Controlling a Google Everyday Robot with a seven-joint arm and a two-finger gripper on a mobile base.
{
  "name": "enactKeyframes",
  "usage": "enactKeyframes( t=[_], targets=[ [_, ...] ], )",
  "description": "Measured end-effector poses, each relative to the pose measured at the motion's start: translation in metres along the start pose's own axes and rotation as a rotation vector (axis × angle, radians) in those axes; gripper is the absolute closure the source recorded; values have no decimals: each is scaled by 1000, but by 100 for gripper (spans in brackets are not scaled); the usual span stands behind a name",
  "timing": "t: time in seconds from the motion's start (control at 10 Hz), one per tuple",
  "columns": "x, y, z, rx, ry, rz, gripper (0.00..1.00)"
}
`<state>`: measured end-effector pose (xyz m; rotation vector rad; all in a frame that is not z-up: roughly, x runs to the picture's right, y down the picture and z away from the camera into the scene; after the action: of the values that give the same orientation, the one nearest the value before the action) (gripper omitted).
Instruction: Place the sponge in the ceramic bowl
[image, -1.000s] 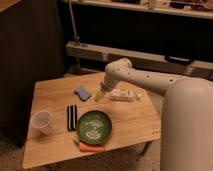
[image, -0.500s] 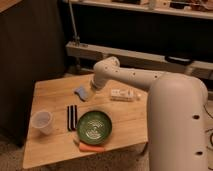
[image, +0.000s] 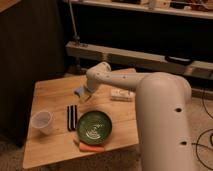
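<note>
The sponge (image: 78, 91) is a small light-blue pad lying on the wooden table (image: 50, 95), left of centre. My gripper (image: 85, 96) is right at the sponge's right edge and hides part of it, at the end of the white arm (image: 125, 82) reaching in from the right. The ceramic bowl (image: 94, 127), green with a pale swirl inside, sits nearer the front edge, below the gripper and apart from it. It holds nothing.
A translucent plastic cup (image: 42, 122) stands at the front left. A black-striped flat item (image: 71, 117) lies between cup and bowl. An orange carrot-like piece (image: 90, 148) lies before the bowl. A white object (image: 121, 95) rests behind the arm. A dark cabinet (image: 25, 60) stands to the left.
The arm has swung left across the table, bringing my gripper from near the white object over to the sponge. The sponge, bowl and cup have stayed in place.
</note>
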<state>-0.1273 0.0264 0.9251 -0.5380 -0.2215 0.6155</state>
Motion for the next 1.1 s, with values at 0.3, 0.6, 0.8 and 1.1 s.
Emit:
enactKeyframes(
  t=[0.3, 0.6, 0.8, 1.1],
  targets=[
    [-13, 1, 18, -14, 12, -9, 20],
    [-10, -4, 34, -27, 36, -4, 20],
    [-6, -9, 46, -40, 51, 3, 20],
    [-1, -17, 57, -69, 80, 22, 38]
  ],
)
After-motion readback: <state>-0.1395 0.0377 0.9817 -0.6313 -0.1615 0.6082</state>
